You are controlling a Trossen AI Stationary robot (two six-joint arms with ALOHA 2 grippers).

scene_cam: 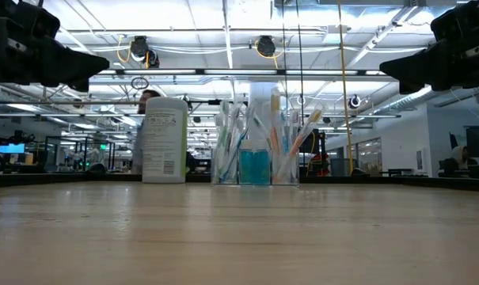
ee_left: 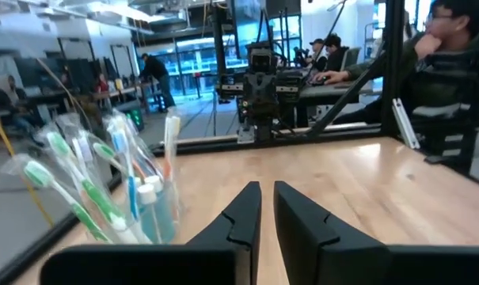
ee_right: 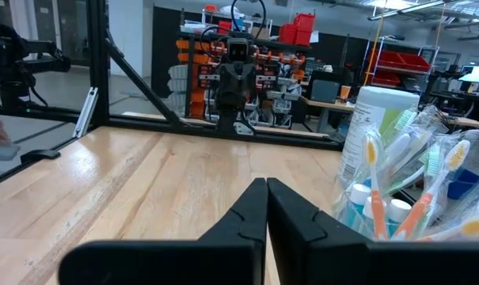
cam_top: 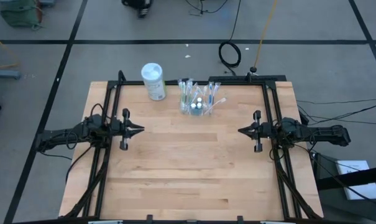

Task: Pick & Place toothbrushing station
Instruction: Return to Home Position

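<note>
A small clear plastic holder (cam_top: 198, 107) stands upright on its base at the table's far middle. It holds several pastel-handled toothbrushes and small blue bottles with white caps. It also shows in the low view (scene_cam: 255, 158), the left wrist view (ee_left: 136, 214) and the right wrist view (ee_right: 397, 206). My left gripper (cam_top: 140, 129) hovers at the table's left, shut and empty, pointing right. My right gripper (cam_top: 242, 130) hovers at the table's right, shut and empty, pointing left. Both are nearer than the holder and well above the table.
A larger white cylindrical canister (cam_top: 154, 81) stands left of the holder at the far edge. Dark frame rails (cam_top: 107, 112) run along the table's left, right and far sides. Bare wood (cam_top: 188, 168) lies between the grippers and toward the near edge. A person (ee_left: 453, 47) sits beyond the table.
</note>
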